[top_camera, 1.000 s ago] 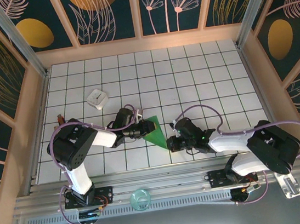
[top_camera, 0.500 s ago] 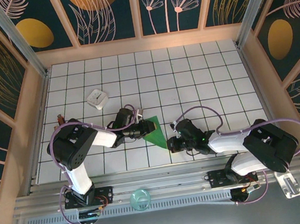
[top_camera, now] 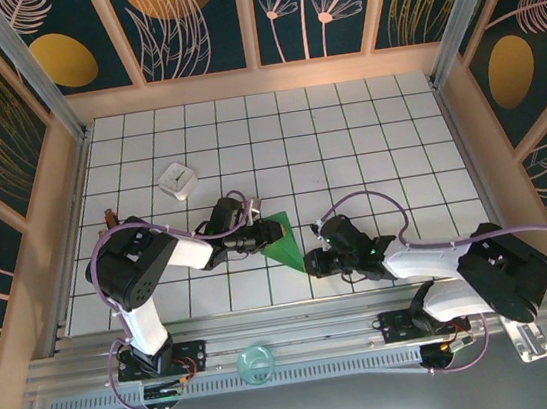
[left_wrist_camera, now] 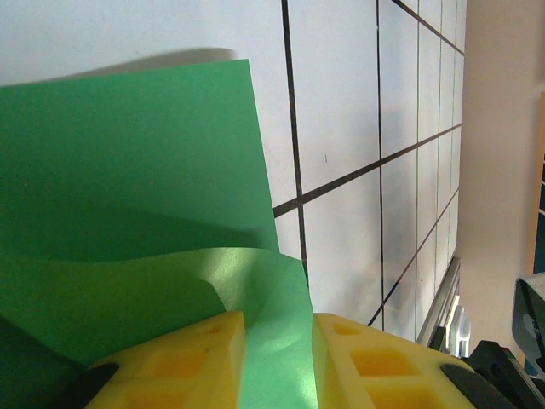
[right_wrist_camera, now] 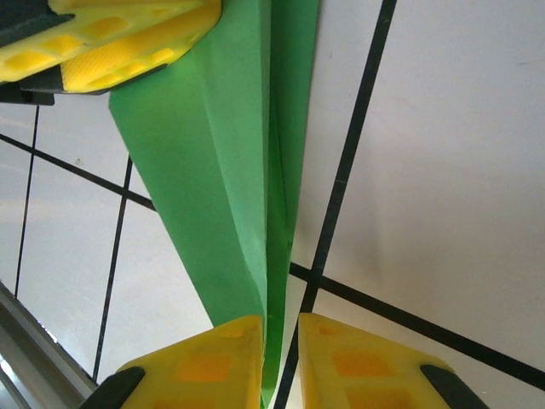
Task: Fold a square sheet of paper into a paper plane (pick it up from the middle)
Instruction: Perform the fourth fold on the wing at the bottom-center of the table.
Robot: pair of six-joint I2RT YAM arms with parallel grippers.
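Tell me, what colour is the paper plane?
Bright green all over; the paper plane shows best in the right wrist view.

Green paper (left_wrist_camera: 128, 170) lies on the white gridded surface (left_wrist_camera: 341, 102). Its flat layer's right edge runs just beside a black grid line. A raised flap curves down between the yellow fingers (left_wrist_camera: 179, 362) of the left gripper (left_wrist_camera: 277, 345), which are part open. A beige wall (left_wrist_camera: 502, 128) and a metal rail (left_wrist_camera: 443, 307) border the right side.
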